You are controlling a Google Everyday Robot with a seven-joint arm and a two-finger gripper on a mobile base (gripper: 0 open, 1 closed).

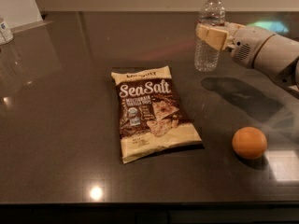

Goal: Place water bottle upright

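1. The bottle is upright, cap up, base just above the table, rear right.
2. The gripper comes in from the right, clamped across the bottle's mid-body, square to its vertical axis.

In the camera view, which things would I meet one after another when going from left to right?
Small container at the left edge → snack bag → water bottle, held at its middle by the gripper, which reaches in from the right → orange.
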